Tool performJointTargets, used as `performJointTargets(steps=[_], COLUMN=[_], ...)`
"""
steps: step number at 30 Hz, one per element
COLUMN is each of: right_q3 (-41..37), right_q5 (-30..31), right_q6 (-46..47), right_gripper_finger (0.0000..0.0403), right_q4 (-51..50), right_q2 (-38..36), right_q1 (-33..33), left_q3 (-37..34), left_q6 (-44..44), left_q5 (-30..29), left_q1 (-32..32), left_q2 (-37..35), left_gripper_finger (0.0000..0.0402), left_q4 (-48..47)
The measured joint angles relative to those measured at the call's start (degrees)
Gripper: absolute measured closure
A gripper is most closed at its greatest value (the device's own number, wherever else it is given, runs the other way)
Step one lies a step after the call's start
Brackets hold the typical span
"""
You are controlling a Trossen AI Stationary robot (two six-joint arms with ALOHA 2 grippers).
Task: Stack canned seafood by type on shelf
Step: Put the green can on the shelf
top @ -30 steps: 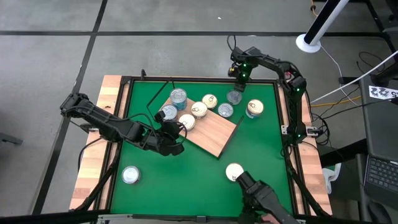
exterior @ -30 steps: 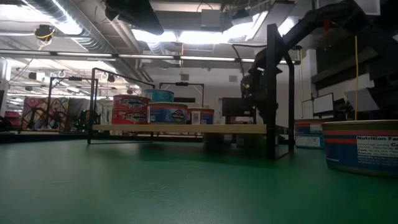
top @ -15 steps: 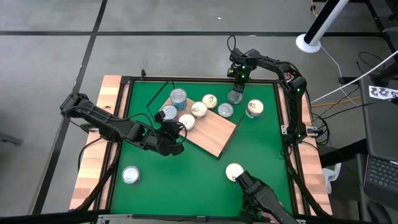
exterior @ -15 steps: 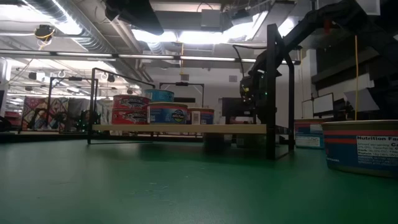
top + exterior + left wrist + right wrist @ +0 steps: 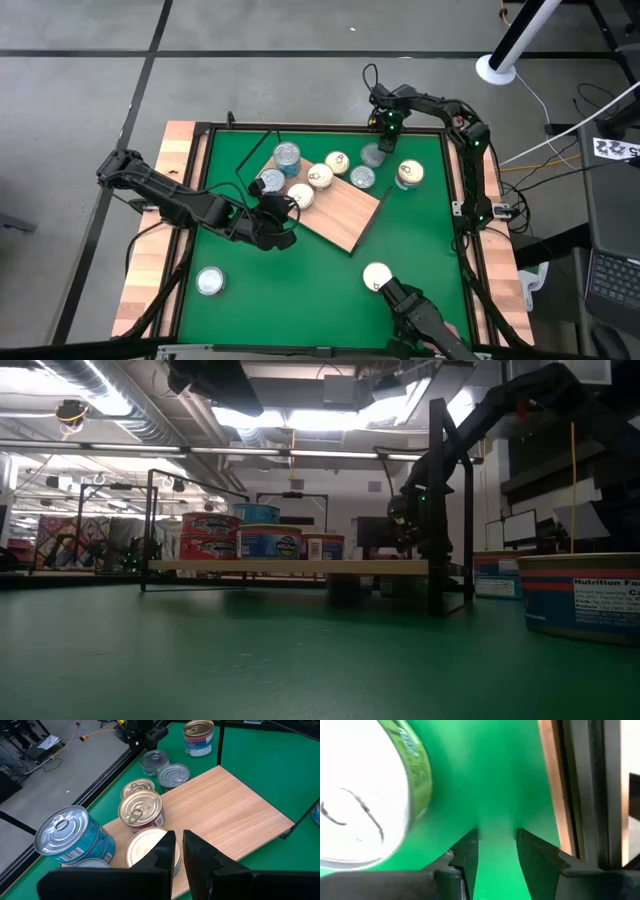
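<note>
Left claw [image 5: 178,837] high over the near-left edge of the shelf [image 5: 345,215], fingers pressed all but together with nothing pinched, tips just short of a cream-lidded tin [image 5: 150,849] on the board. Beyond it on the shelf, four more tins in a loose cluster: two gold-lidded ones [image 5: 141,810], one close behind the other, and a taller blue-labelled one and a silver-lidded one toward the back-left corner. Left arm stretched from the left rail across the green desk [image 5: 300,290], elbow low, forearm angled toward the shelf. Right claw [image 5: 386,122] up at the back edge of the desk, well apart from the shelf, fingers spread with only green mat between them. Just beside it, toward the desk's middle, a silver-lidded tin [image 5: 375,155], with a second silver tin [image 5: 362,177] next to the shelf's edge and a gold-lidded, blue-and-pink tin [image 5: 408,173] farther right on the mat. In the right wrist view, a pale lid close beside the fingers, not between them; probably that nearest silver tin, though hard to say. Right arm rising from the right rail, bent over the back-right corner, forearm pointing left, claw aimed down. Two stray tins near the desk's front: silver [image 5: 210,282] at left, cream [image 5: 375,275] at right.
</note>
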Motion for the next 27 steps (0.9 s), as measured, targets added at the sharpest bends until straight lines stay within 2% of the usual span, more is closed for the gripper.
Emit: performJointTargets(steps=[8,15,23,27], right_q3=[0.0,5.6,7.2,6.9], right_q5=[2.5,1.7,-12.2,-15.2], right_q6=[0.0,1.7,5.4,6.7], right_gripper_finger=[0.0269,0.0269,0.0269,0.0269], right_q4=[-0.9,-9.2,-12.1,-11.9], right_q2=[-0.1,-0.3,-0.3,-0.3], right_q1=[0.0,0.0,0.1,0.1], left_q3=[0.0,0.0,0.0,0.0], left_q6=[0.1,0.2,0.2,0.2], left_q5=[0.0,0.0,0.0,0.0], left_q1=[0.0,0.0,0.0,0.0], left_q2=[0.0,0.0,0.0,0.0], left_gripper_finger=[0.037,0.037,0.037,0.037], left_q4=[0.0,0.0,0.0,0.0])
